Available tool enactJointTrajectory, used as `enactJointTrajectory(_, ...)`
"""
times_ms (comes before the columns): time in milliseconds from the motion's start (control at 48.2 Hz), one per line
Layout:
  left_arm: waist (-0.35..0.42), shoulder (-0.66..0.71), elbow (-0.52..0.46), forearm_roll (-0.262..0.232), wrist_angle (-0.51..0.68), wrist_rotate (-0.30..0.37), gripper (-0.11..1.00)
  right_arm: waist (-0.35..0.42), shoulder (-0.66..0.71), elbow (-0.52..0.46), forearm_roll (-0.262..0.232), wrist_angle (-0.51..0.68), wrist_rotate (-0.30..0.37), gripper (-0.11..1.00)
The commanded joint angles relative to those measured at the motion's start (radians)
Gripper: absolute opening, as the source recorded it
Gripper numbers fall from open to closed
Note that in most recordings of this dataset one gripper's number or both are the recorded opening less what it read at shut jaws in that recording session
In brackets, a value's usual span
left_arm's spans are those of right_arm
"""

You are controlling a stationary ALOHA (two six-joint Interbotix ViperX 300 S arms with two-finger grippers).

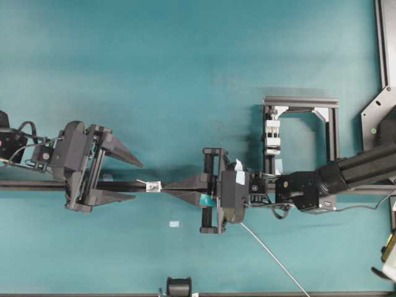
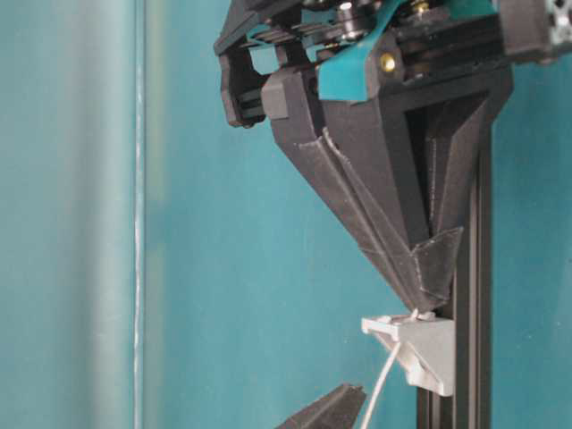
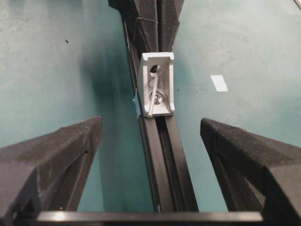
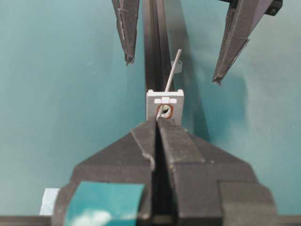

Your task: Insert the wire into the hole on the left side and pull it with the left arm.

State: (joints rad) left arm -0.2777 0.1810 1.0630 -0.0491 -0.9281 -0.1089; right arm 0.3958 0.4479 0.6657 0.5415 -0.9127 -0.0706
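The right pincer (image 1: pixel 166 186), its fingers pressed together, held the wire (image 4: pixel 172 70) at its tips, right against the small white block (image 3: pixel 158 84) on the black rail (image 3: pixel 164 160). The wire passed through the hole (image 4: pixel 165 111) in that block, and its stiff tip stuck out on the far side, toward the left pincer (image 1: pixel 133 180). The left pincer stood wide apart, holding nothing, one finger on either side of the rail, with the wire's tip just ahead of its fingertips and touching neither. Behind the right pincer the rest of the wire trailed loose across the teal tabletop (image 1: pixel 185 74).
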Motion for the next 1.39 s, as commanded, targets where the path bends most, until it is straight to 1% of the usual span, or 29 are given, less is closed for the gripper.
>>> enactJointTrajectory(0, -0.005, -0.028, -0.011, -0.002, -0.002, 0.002, 0.66, -0.002, -0.009, -0.002, -0.006, 0.008, -0.002, 0.01)
enactJointTrajectory(249, -0.005, -0.028, -0.012, -0.002, 0.008, 0.002, 0.66, -0.002, -0.031, 0.017, -0.006, 0.005, -0.002, 0.01)
enactJointTrajectory(871, -0.005, -0.035, -0.015, -0.002, 0.009, 0.002, 0.66, -0.002, -0.032, 0.002, -0.006, -0.028, -0.005, 0.01)
enactJointTrajectory(1182, -0.005, -0.035, -0.015, -0.003, 0.009, 0.002, 0.66, -0.002, -0.037, -0.015, -0.006, -0.028, -0.034, 0.01)
enactJointTrajectory(1369, -0.002, -0.037, -0.02, -0.005, 0.009, 0.0, 0.65, -0.002, -0.037, -0.018, -0.006, -0.025, -0.035, 0.01)
